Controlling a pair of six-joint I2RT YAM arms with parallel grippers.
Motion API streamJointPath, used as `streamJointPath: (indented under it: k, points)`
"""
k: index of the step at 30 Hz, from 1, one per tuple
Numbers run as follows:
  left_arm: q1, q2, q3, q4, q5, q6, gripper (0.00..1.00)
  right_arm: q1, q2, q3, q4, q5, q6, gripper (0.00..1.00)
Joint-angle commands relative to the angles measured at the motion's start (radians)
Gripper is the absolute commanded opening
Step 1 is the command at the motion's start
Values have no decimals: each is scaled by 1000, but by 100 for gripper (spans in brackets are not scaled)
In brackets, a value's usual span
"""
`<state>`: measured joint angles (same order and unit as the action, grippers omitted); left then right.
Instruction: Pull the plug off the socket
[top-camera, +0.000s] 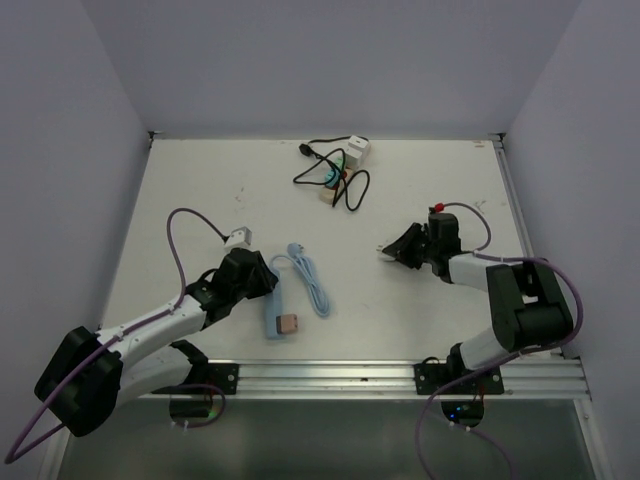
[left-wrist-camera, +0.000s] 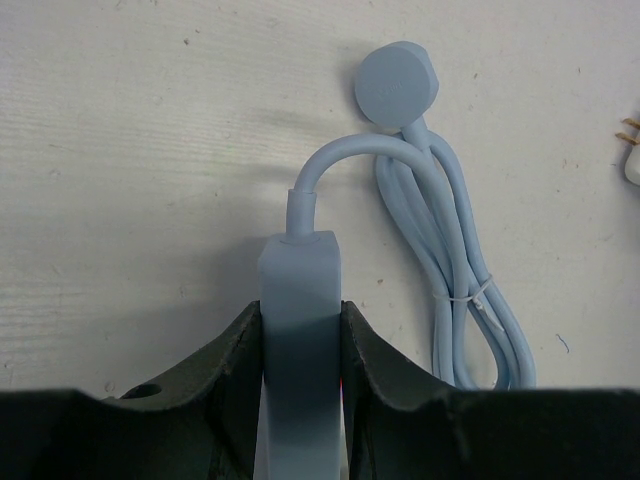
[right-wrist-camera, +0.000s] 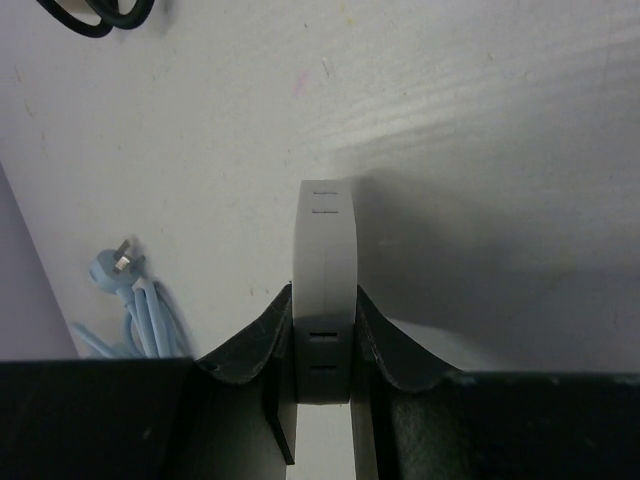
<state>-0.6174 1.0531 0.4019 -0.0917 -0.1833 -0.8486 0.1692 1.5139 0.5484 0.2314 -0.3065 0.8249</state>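
The beige power strip (top-camera: 331, 187) lies at the back middle of the table, its thin black cord (top-camera: 352, 195) looped over it and a white block (top-camera: 357, 150) at its far end. Neither gripper is near it. My left gripper (top-camera: 262, 283) (left-wrist-camera: 300, 312) is shut on the cord end of a light blue power strip (top-camera: 274, 310) (left-wrist-camera: 299, 280). My right gripper (top-camera: 392, 250) (right-wrist-camera: 325, 300) is shut on a flat white plug (top-camera: 384, 251) (right-wrist-camera: 327, 250), held apart from both strips. The plug's prongs show at the right edge of the left wrist view (left-wrist-camera: 630, 150).
The blue strip's cord (top-camera: 312, 283) (left-wrist-camera: 455, 260) lies bundled beside it, ending in a round blue plug (left-wrist-camera: 397, 85) (right-wrist-camera: 115, 265). A pinkish-brown plug (top-camera: 287, 323) sits in the near end of the blue strip. Walls close the table on the left, back and right.
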Motion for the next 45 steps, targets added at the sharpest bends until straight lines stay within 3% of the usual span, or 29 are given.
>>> streamJointPath:
  k: [1, 3, 4, 6, 7, 12, 20, 28, 32, 35, 37, 45]
  points:
    - [1, -19, 37, 29, 13, 3, 0, -30, 49, 61, 105, -63, 14, 14]
    - [1, -22, 40, 29, 13, 3, 0, -48, 60, 61, 88, -69, 14, 26]
    - [1, -22, 40, 29, 13, 5, 0, -51, 54, 50, 85, -72, 10, 39]
    - [1, -24, 40, 27, 13, 5, 0, -62, 19, 36, 59, -59, -7, 52]
    - [1, -24, 40, 29, 13, 6, 0, -62, 5, 27, 43, -52, -16, 63]
    - [1, -19, 40, 35, 24, 2, 0, -74, -102, 10, -97, 6, -78, 83]
    - [1, -28, 38, 37, 33, -4, 0, -76, -306, -4, -305, 95, -147, 87]
    - [2, -13, 40, 47, 30, -18, 0, -10, -483, -54, -291, -197, -181, 81]
    - [1, 7, 35, 67, 39, -49, 0, 232, -505, -39, -316, -128, -176, 81]
    - [1, 22, 34, 75, 48, -75, 0, 381, -474, -57, -236, -88, -72, 80]
    - [1, 27, 40, 75, 45, -93, 0, 443, -428, -67, -126, -53, -17, 79]
    - [1, 36, 46, 116, 25, -145, 0, 713, -198, 54, -49, 53, 37, 79]
